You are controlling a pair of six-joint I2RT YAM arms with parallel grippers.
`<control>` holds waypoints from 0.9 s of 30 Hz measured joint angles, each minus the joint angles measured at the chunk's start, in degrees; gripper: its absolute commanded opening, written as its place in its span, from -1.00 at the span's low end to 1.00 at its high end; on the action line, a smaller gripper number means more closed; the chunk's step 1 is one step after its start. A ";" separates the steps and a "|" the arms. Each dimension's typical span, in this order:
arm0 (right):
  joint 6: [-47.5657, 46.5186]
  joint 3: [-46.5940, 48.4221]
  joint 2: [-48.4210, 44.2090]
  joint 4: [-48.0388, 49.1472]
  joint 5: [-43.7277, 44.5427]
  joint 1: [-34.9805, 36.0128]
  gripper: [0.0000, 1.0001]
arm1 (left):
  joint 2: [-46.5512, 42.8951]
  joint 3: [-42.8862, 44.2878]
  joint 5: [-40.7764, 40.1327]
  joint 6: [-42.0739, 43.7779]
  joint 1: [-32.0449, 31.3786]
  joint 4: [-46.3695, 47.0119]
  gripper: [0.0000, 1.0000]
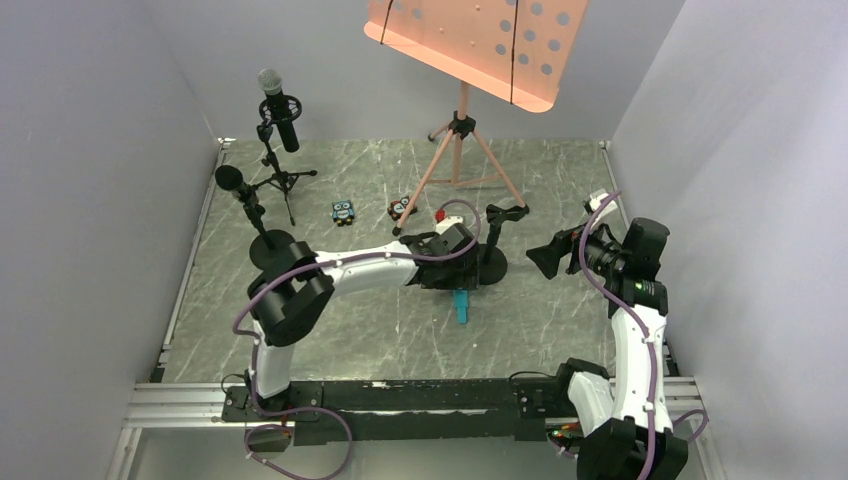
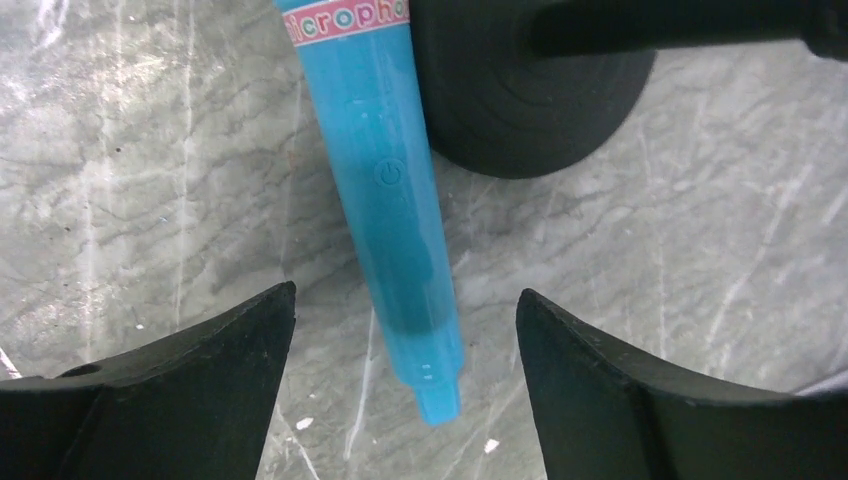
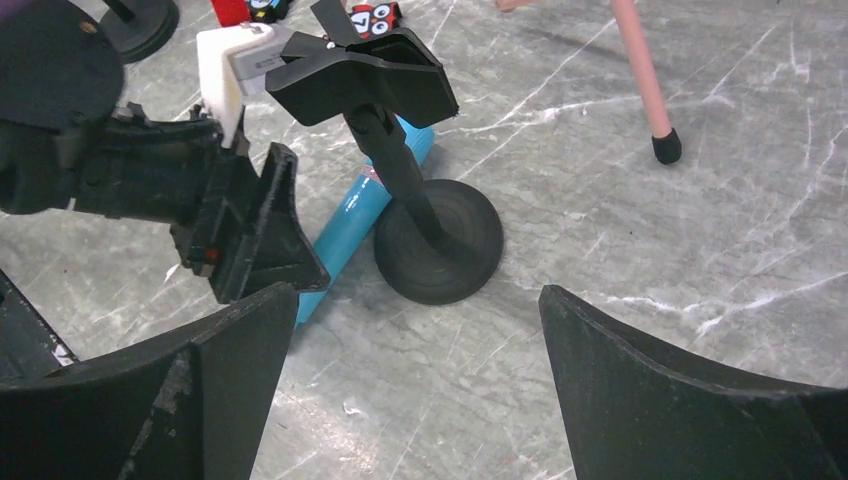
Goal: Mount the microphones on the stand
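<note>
Lying flat on the grey marbled desk (image 1: 560,330), the turquoise microphone (image 2: 395,200) rests close beside the round black foot of a stand (image 3: 440,240); whether the two touch cannot be told. Its narrow tail end points toward the arms' bases, and a pink band with lettering circles it further up. The stand's clip (image 3: 360,75) at the top of its tilted stem holds nothing.

The left fingers (image 2: 200,380) are spread wide, one on each side of the microphone's tail half, with bare desk showing between each finger and the blue body, so they grip nothing. Seen from above, the left arm (image 1: 350,270) stretches across to the middle of the desk and hides most of the microphone.

The right fingers (image 3: 680,390) are also spread wide and hold nothing. They are lifted off the desk at the right side and face the empty stand and the left arm's wrist.

At the back left, a microphone with a silver mesh head (image 1: 278,105) sits upright in a tripod stand (image 1: 283,182). Nearer, a black microphone (image 1: 240,190) leans in the clip of a round-footed stand (image 1: 272,248). A pink music stand (image 1: 460,130) stands at the back centre, with two small owl figures (image 1: 343,211) on the desk near its legs
</note>
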 measured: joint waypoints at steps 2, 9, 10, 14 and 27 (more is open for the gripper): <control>0.20 0.00 -0.57 0.02 0.04 -0.02 0.95 | 1.77 2.03 -1.40 -0.98 -0.22 -1.95 0.61; 0.59 -0.07 -1.57 0.35 0.02 -0.02 0.95 | 5.77 4.76 -6.40 -2.08 -1.05 -7.63 0.51; 0.59 -0.09 -1.57 0.35 0.02 -0.02 0.95 | 6.38 5.31 -7.23 -2.05 -1.27 -8.20 0.49; 0.59 -0.09 -1.57 0.35 0.02 -0.02 0.95 | 7.78 7.54 -9.77 -1.84 -2.43 -10.51 0.26; 0.63 -0.09 -1.55 0.35 -0.02 -0.02 0.95 | 7.93 6.60 -15.78 3.61 -3.06 -12.48 -0.74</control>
